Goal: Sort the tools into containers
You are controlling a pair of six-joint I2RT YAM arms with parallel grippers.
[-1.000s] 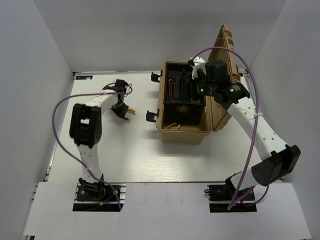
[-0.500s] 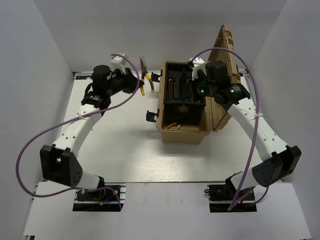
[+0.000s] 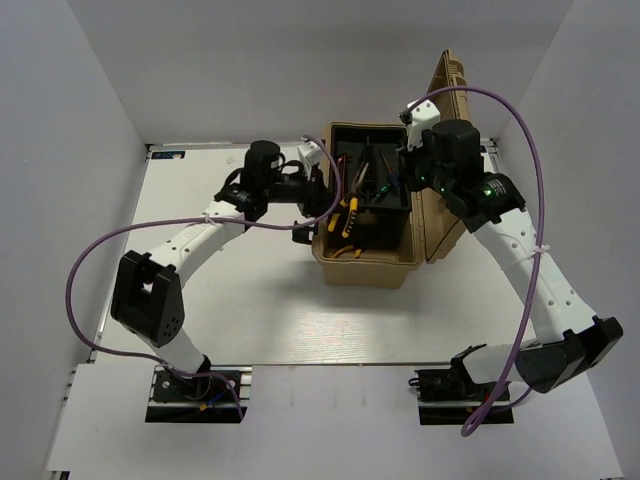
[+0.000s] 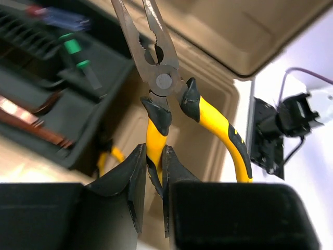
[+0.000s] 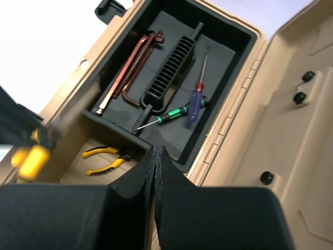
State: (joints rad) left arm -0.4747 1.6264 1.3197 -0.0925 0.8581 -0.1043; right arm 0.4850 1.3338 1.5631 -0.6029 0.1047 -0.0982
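Observation:
The tan toolbox stands open in the middle of the table. My left gripper is shut on one handle of yellow-and-black pliers, holding them over the box's open front compartment. A second pair of pliers lies on the box floor. The black tray holds brown hex keys, a green-handled screwdriver and a blue-handled screwdriver. My right gripper hovers shut and empty above the tray's right side.
The toolbox lid stands upright on the right, just behind my right arm. Black latches stick out from the box's left wall. White walls enclose the table on three sides.
The left arm swung from the table's left side to over the toolbox, carrying the pliers. The right gripper shut and drew back slightly to the right.

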